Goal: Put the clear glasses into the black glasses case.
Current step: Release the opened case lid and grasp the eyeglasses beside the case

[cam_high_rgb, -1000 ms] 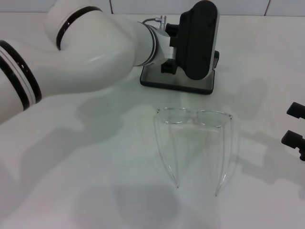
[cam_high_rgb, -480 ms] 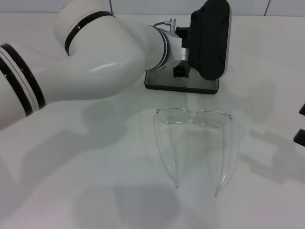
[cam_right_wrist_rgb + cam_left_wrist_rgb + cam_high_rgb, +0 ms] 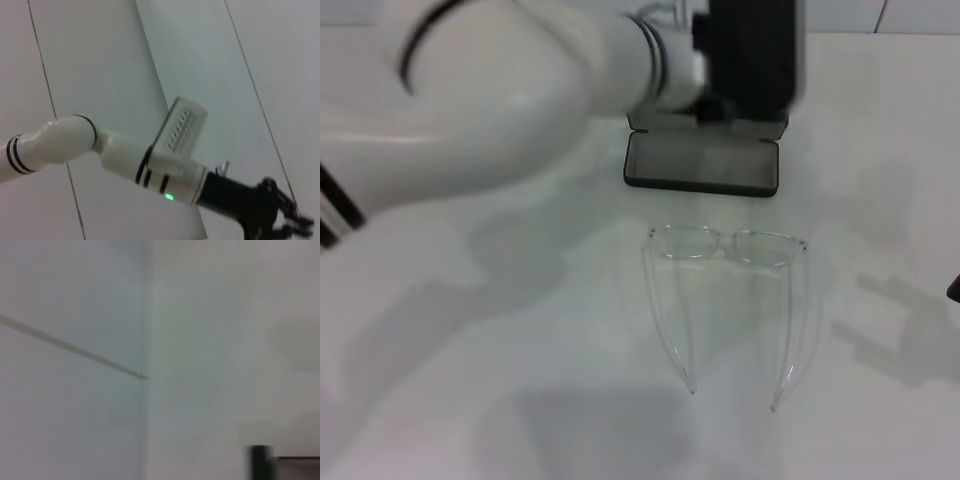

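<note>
Clear glasses (image 3: 728, 300) lie at 6 o'clock from the open black glasses case (image 3: 702, 163), temples toward the robot; the left gripper (image 3: 752, 55) hangs above the case and is nearer; whether it is spread I cannot tell.

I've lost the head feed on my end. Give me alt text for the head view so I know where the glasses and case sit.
The clear glasses lie unfolded on the white table, lenses toward the open black glasses case just beyond them, apart from it. The left arm reaches across from the left above the case, hiding its lid. Only a dark sliver of the right gripper shows at the right edge.
</note>
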Available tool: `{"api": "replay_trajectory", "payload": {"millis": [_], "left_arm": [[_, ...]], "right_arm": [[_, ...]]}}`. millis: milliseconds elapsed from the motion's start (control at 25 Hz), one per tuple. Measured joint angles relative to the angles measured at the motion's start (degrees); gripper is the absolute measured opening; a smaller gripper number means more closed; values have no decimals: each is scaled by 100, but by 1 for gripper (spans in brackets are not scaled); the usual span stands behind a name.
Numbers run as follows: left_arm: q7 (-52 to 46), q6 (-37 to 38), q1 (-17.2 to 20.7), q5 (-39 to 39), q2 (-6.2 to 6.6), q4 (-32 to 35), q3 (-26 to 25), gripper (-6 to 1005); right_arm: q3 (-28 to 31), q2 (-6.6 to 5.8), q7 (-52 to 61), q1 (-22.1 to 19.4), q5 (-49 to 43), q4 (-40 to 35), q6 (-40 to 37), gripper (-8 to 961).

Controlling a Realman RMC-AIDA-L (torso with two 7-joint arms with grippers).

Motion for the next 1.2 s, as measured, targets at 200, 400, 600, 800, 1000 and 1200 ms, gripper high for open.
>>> {"api": "replay_trajectory", "payload": {"millis": [200, 400, 600, 800, 1000, 1200], "left_arm": [[278, -777, 119, 8, 1, -384, -762, 108], [503, -1385, 89, 10, 5, -1134, -1220, 109], [611, -1551, 89, 10, 11, -1510, -1371, 109], [627, -1565, -43, 8, 15, -1933, -1378, 109], [637, -1568, -106, 5, 1, -2169, -1310, 108], [645, -1546, -9, -15, -17, -2195, -1094, 109]], "right_arm": [[0, 14, 0, -1, -3, 5, -4, 721], [-28, 35, 0, 40, -7, 8, -5, 721], [-1, 42, 5, 53, 0, 13, -33, 721], [-40, 51, 11, 109, 7, 14, -36, 721], [-49, 62, 14, 107, -7, 13, -37, 721], [-52, 62, 7, 84, -6, 14, -37, 720]]}}
